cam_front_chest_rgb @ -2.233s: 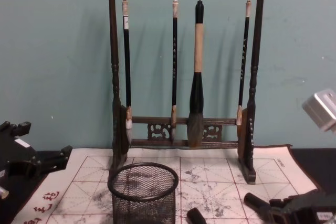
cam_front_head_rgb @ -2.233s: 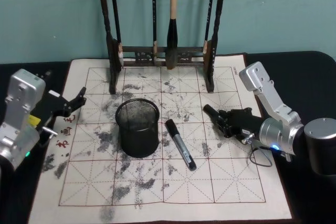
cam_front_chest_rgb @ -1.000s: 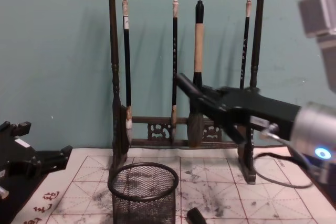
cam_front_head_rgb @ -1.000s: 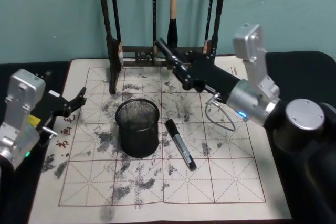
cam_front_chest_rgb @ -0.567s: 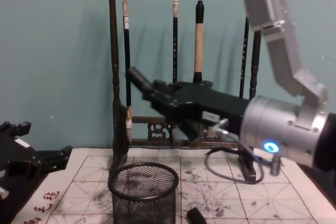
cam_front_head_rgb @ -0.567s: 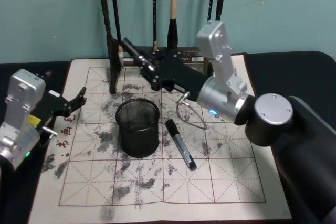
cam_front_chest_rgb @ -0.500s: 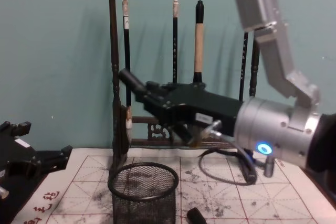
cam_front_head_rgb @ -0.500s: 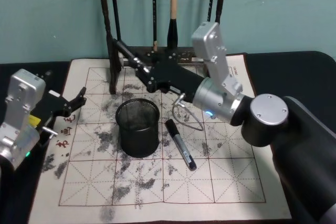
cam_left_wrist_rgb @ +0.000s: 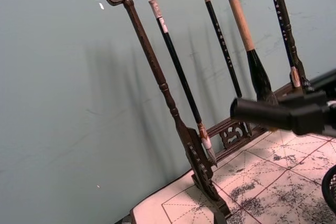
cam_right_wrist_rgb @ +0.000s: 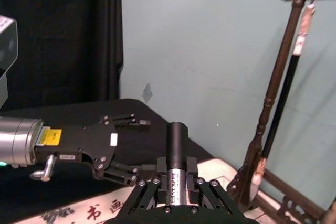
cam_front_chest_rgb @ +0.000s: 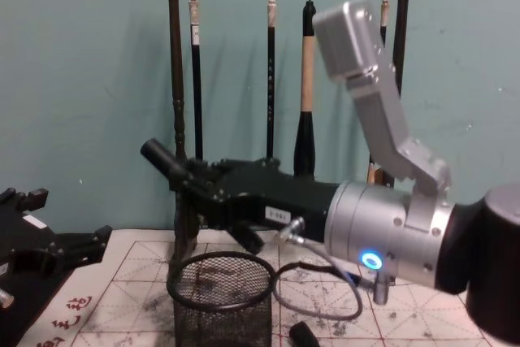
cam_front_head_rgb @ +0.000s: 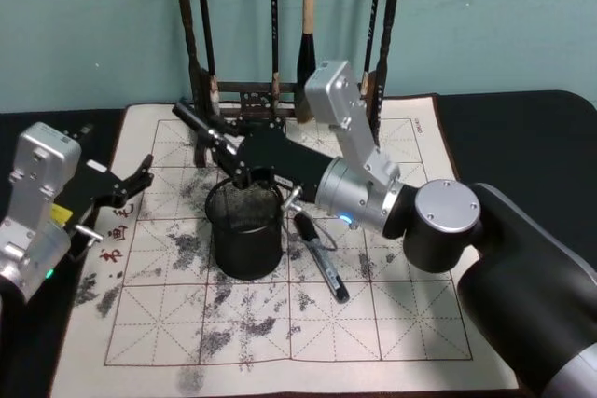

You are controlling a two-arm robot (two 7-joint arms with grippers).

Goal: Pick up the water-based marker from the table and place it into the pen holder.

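Observation:
My right gripper (cam_front_head_rgb: 229,157) is shut on a black marker (cam_front_head_rgb: 191,121) and holds it tilted above the back rim of the black mesh pen holder (cam_front_head_rgb: 244,244). The marker's free end points up and to the left. From the chest, the marker (cam_front_chest_rgb: 161,158) sticks out of the gripper (cam_front_chest_rgb: 199,188) just over the pen holder (cam_front_chest_rgb: 219,314). The right wrist view shows the marker (cam_right_wrist_rgb: 177,148) clamped between the jaws. A second black marker (cam_front_head_rgb: 322,256) with a grey label lies on the mat to the right of the holder. My left gripper (cam_front_head_rgb: 126,184) rests open at the mat's left edge.
A tall dark wooden brush rack (cam_front_head_rgb: 201,109) with several hanging brushes stands at the back of the white gridded mat (cam_front_head_rgb: 392,323), close behind my right gripper. A grey cable loops under the right wrist. The mat's front half has ink smudges.
My right arm has swung left and down with the marker, from in front of the brush rack to over the pen holder. The left arm and the lying marker have not moved.

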